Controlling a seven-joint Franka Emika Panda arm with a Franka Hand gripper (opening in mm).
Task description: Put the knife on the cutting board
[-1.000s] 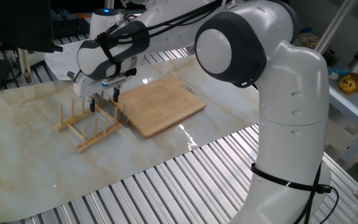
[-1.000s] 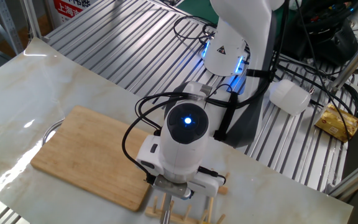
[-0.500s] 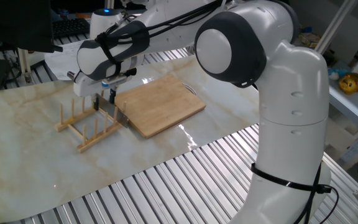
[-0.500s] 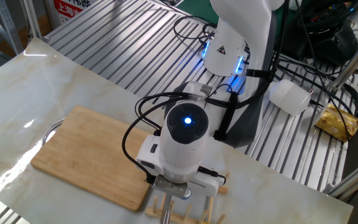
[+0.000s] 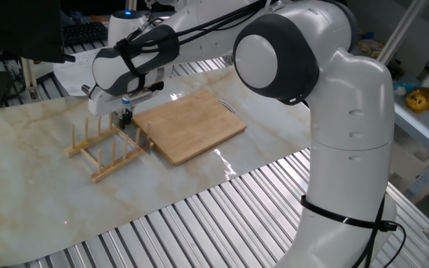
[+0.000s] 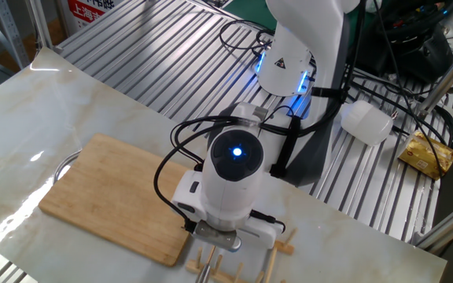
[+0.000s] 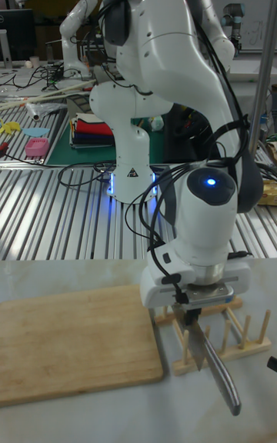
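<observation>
The arm reaches down over the rack (image 5: 103, 152), hand (image 7: 190, 312) pinching the knife (image 7: 209, 358).

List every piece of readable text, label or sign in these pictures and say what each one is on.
Red sign at the top of the other fixed view: white characters, cropped and too blurred to read.
Triangular warning symbol on the robot base: a symbol only, no words legible.
Same symbol on the base sticker in the tall fixed view: too small to read.
Yellow packet on the metal slats: print too blurred to read.
Cutting board, knife, rack: no text visible.
</observation>
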